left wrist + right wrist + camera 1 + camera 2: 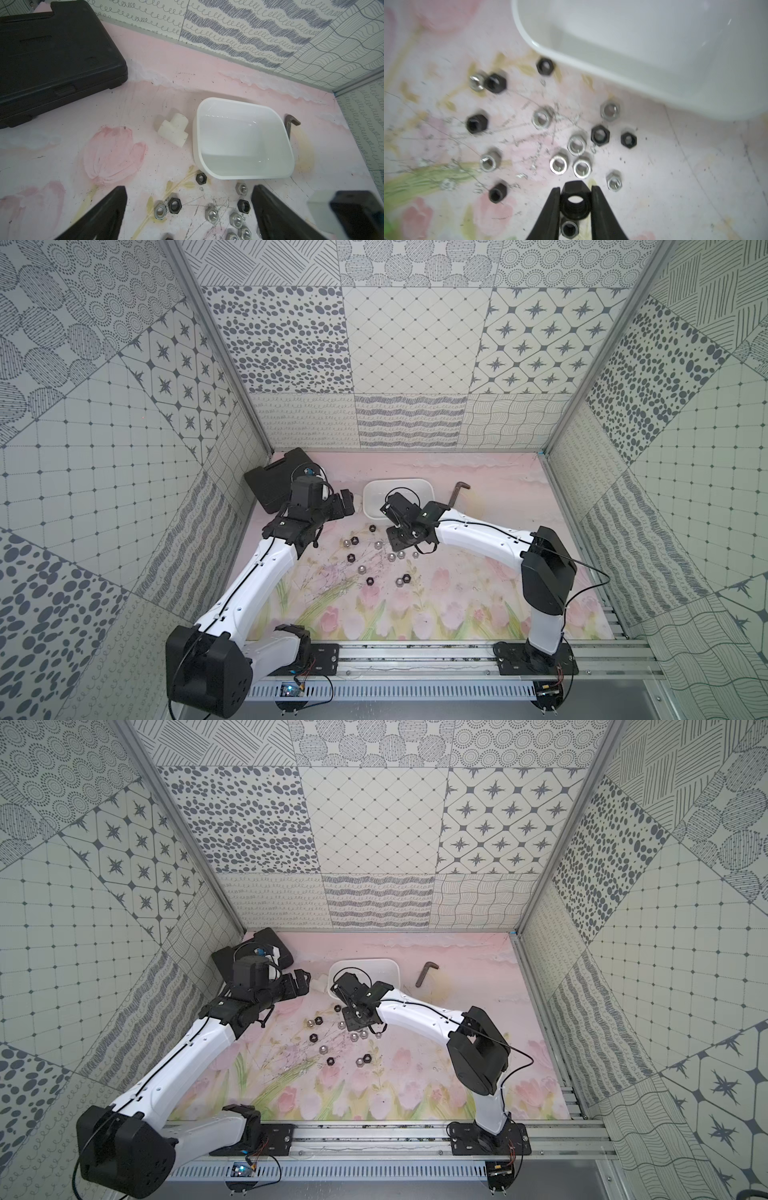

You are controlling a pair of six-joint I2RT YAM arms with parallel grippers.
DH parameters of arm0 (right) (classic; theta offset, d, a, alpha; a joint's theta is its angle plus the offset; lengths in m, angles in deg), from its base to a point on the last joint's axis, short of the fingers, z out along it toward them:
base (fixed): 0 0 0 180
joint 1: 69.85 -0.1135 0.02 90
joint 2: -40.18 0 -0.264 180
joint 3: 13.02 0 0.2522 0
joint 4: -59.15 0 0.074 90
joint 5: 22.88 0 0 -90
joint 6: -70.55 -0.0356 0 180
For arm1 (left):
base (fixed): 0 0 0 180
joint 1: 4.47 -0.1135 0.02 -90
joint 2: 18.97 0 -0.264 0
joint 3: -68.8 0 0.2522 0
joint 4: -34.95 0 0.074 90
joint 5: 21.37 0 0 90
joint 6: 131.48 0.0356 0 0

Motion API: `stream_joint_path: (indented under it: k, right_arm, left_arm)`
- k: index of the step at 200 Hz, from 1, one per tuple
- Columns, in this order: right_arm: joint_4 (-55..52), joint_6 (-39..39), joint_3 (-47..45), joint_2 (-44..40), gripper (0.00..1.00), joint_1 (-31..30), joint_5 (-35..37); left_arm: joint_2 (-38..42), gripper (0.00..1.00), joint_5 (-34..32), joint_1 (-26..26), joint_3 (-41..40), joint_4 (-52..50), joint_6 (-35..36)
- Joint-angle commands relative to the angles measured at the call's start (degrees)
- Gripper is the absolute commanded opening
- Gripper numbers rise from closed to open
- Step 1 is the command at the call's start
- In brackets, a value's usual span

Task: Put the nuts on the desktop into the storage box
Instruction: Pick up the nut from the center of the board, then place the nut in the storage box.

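right claw point(575, 188): narrow, pinching black nut point(574, 204), just at 6 o'clock of box point(374, 499) | left claw point(189, 188): wide, over desk point(478, 572) at 9 o'clock of box | loose nuts point(361, 569): black and silver, scattered on desk, 6 to 7 o'clock of box, nearest one black, just beside rim

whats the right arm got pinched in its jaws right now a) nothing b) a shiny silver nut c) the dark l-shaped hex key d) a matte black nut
d: in the right wrist view the right gripper has its jaws shut on the flat sides of a matte black hexagonal metal nut.
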Motion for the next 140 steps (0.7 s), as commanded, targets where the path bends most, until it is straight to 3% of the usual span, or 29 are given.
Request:
stream_joint_path:
  k: [1,40,85,140]
  right_arm:
    - [0.4,6.2,9.4,2.3,0.08,3.6,-2.4]
    - [-4.3,9.6,33.1,19.2,0.07,9.3,-7.8]
    - [-16.0,11.4,63.1,39.3,0.07,10.5,-10.8]
    - [-13.8,11.3,64.8,44.4,0.07,10.6,-12.3]
  left_arm:
    - [0.9,0.99,-0.3,0.1,1.0,-0.8,-0.6]
    - [1.5,0.99,-0.8,0.2,1.4,-1.0,-1.1]
    - [1.1,0.99,-0.6,0.3,1.9,-0.9,-1.3]
    - [0.0,0.99,-0.3,0.2,2.1,-0.7,-1.3]
